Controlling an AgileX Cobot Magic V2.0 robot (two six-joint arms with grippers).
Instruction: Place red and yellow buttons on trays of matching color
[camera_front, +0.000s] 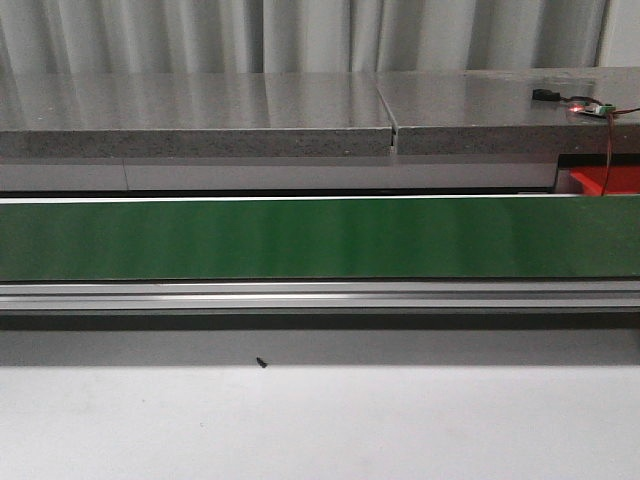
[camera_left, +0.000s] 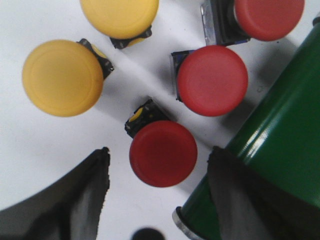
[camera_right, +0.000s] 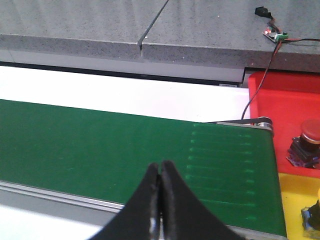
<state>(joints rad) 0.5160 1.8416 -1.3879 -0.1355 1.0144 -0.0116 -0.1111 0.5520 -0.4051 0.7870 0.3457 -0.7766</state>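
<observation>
In the left wrist view my left gripper (camera_left: 157, 157) is open above a white surface, its two dark fingers either side of a red button (camera_left: 163, 153). Two more red buttons (camera_left: 212, 80) (camera_left: 269, 17) and two yellow buttons (camera_left: 62, 77) (camera_left: 120, 16) lie beyond it. In the right wrist view my right gripper (camera_right: 160, 167) is shut and empty over the green belt (camera_right: 100, 140). A red tray (camera_right: 285, 107) holding a red button (camera_right: 306, 145) and a yellow tray (camera_right: 292, 197) holding a button (camera_right: 312, 212) sit at the belt's end. Neither gripper shows in the front view.
The green conveyor belt (camera_front: 320, 237) runs across the front view, its roller end (camera_left: 270, 145) close to my left gripper's finger. A grey stone counter (camera_front: 200, 110) lies behind, with a small circuit board and red wire (camera_front: 592, 108). A small dark speck (camera_front: 261, 363) lies on the white table.
</observation>
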